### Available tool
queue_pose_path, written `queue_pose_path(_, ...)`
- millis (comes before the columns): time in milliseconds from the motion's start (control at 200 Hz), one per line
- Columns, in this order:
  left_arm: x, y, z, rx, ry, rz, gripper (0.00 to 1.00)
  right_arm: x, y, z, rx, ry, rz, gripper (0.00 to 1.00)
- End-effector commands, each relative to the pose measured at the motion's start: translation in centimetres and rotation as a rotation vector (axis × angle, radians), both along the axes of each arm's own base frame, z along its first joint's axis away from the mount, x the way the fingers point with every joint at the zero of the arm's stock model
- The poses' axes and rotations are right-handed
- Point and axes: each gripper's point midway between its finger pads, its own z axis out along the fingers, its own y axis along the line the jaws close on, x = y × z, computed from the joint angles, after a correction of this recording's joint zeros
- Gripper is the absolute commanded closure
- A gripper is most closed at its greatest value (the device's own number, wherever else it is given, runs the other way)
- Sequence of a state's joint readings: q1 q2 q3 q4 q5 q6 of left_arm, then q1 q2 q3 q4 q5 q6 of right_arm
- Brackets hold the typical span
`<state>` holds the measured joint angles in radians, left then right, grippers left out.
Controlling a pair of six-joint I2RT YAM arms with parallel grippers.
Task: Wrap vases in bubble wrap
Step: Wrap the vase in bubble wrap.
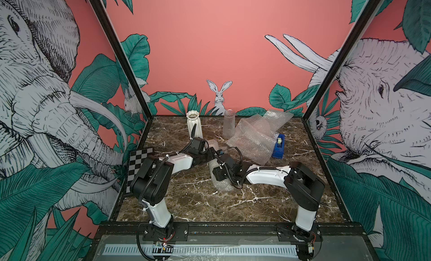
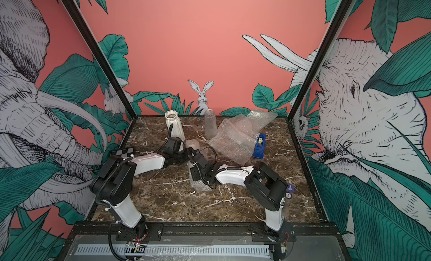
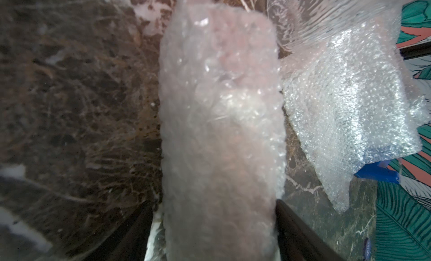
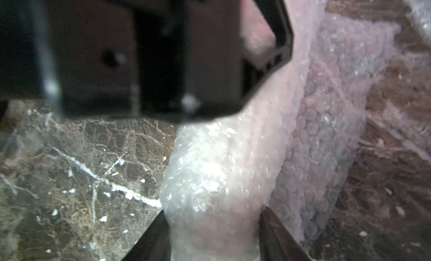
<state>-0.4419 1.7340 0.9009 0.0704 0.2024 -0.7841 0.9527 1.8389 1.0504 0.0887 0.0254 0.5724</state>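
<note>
Left wrist view: left gripper (image 3: 217, 236) straddles the wrapped vase (image 3: 221, 131); clamped or slack, cannot tell. Right gripper (image 4: 214, 236) pinches the same vase (likely to stop the bubble wrap (image 4: 326, 108) unrolling). Wrapped vase lies at table (image 1: 198, 201) centre; spare sheets (image 1: 254, 136) at 1 o'clock.

On the small purple tag (image 2: 290, 188) beside the right arm (image 2: 233, 176) I read "SMALL"; the second word is too blurred.

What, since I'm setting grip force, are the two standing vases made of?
White vase: apparently glazed ceramic; opaque, ribbed, with a faint sheen. Clear vase: glass or possibly clear plastic; see-through and ridged.
</note>
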Motion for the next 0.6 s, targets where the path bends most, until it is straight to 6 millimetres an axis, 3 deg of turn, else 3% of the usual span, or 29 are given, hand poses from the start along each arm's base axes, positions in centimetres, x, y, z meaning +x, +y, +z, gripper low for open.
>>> queue_pose_path(0, -0.1, 0.2, 1.5, 0.004, -0.012, -0.001, 0.09, -0.7, 0.3, -1.1, 0.177, 0.121, -0.034, 0.50)
queue_pose_path(180, 0.1, -0.5, 1.6, -0.010, -0.016, -0.032, 0.06, -0.9, 0.6, -1.2, 0.331, 0.190, -0.071, 0.52)
queue_pose_path(385, 0.0, -0.2, -0.1, 0.059, 0.025, -0.047, 0.18, -0.8, 0.3, -1.7, 0.331, 0.197, -0.089, 0.51)
queue_pose_path(590, -0.2, 0.2, -1.2, 0.110, 0.045, -0.057, 0.30, -0.5, -0.4, -0.6, 0.284, 0.155, -0.078, 0.42)
